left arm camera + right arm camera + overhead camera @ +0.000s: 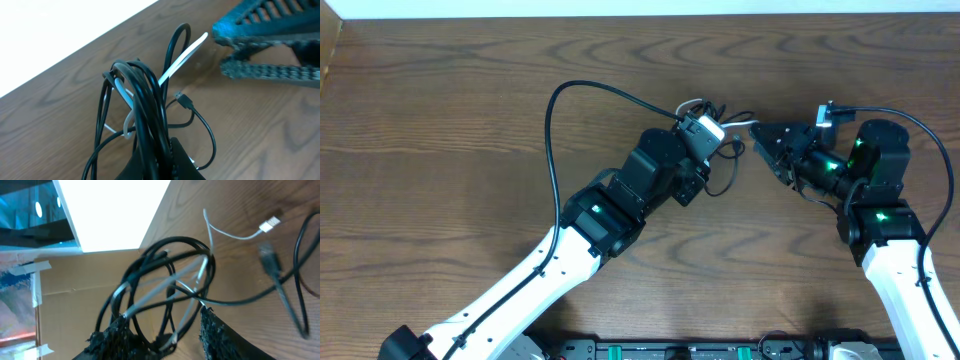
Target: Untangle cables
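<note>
Left wrist view: a tangled bundle of thin black cables point(142, 100), with one short white cable point(182, 62) threaded through it, rises from the left gripper point(167, 157). That gripper is clenched on the bundle's lower end and appears to lift it off the dark wood-grain table point(260, 140), likely so the loops hang apart. A small black plug point(184, 100) sticks out to one side. The right gripper point(250, 50), with ribbed teal fingers, sits just beside the bundle near the white cable's free end. Its jaws are parted and grasp nothing. In the right wrist view the loops fill the gap ahead of those spread fingers, and the white cable's silver-tipped flat plug point(270, 224) hangs above the wood. The bundle looks well knotted, so the untangling seems barely begun.
</note>
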You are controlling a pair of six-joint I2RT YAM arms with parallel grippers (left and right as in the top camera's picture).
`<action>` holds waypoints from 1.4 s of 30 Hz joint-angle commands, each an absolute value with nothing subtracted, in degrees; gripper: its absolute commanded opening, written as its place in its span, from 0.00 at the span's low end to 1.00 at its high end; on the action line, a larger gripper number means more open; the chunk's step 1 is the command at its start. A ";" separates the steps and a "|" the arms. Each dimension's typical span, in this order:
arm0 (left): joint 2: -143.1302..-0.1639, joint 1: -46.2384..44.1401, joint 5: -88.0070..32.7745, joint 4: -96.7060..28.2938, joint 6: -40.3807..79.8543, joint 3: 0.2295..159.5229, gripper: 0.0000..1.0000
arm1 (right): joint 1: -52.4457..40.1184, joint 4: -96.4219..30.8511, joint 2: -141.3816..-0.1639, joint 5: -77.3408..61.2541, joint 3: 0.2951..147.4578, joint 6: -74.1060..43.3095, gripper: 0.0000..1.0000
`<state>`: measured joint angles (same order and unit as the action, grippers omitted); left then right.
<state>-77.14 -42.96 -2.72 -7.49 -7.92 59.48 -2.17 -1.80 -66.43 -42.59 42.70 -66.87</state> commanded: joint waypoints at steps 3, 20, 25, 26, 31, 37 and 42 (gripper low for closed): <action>-77.14 -43.07 -5.15 -6.98 -7.88 59.46 0.07 | -2.55 0.12 -66.41 -41.87 43.27 -69.49 0.44; -77.14 -43.18 -8.64 -5.96 -7.79 59.46 0.08 | -2.57 0.64 -66.41 -40.40 43.27 -72.40 0.24; -77.14 -43.92 -8.62 -4.80 -7.81 59.46 0.08 | -2.57 0.64 -66.46 -40.21 43.27 -72.40 0.24; -77.14 -44.14 -8.62 -4.62 -7.81 59.46 0.08 | -2.57 0.64 -66.46 -40.21 43.27 -72.40 0.24; -77.17 -44.62 -8.62 -3.95 -7.84 59.46 0.08 | -2.59 0.64 -66.46 -40.23 43.27 -72.40 0.24; -77.17 -44.60 -9.96 -3.90 -7.86 59.46 0.07 | -2.68 0.64 -66.46 -40.21 43.27 -72.40 0.25; -77.17 -44.60 -15.09 -3.51 -7.86 59.46 0.08 | -2.68 0.64 -66.46 -39.72 43.27 -72.40 0.25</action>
